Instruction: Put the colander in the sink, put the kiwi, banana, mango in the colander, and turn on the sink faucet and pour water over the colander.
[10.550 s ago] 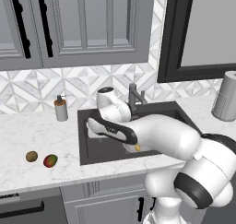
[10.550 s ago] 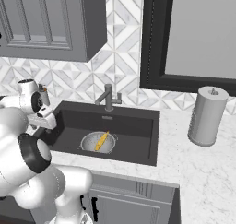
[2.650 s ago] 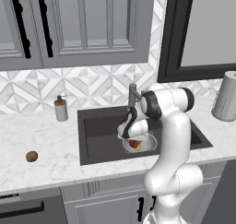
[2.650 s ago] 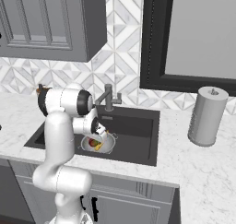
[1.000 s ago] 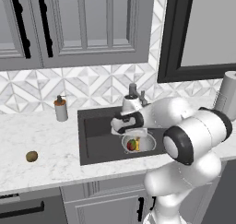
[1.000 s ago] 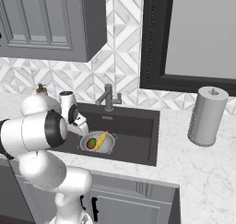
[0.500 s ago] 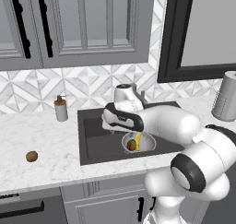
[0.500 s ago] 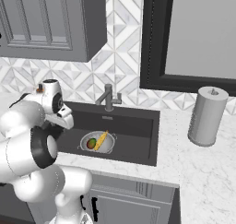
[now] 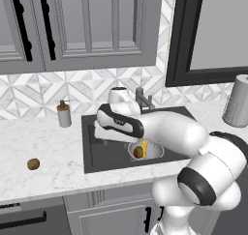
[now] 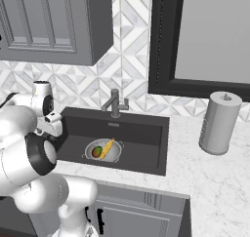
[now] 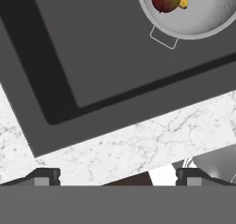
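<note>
Colander (image 9: 145, 151) sits in sink (image 9: 104, 154), done. Mango (image 9: 138, 152) and banana (image 10: 107, 148) inside colander, done. Kiwi (image 9: 33, 164) on counter (image 9: 38, 147) left of sink, well apart, not yet moved. Sink faucet (image 10: 114, 103) not running, untouched. Gripper (image 11: 117, 174) jaws wide, empty, over sink's left part. Left: kiwi, faucet, water.

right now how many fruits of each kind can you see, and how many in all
kiwi: 1, on the counter left of the sink
banana: 1, in the colander
mango: 1, in the colander
total: 3 fruits
</note>
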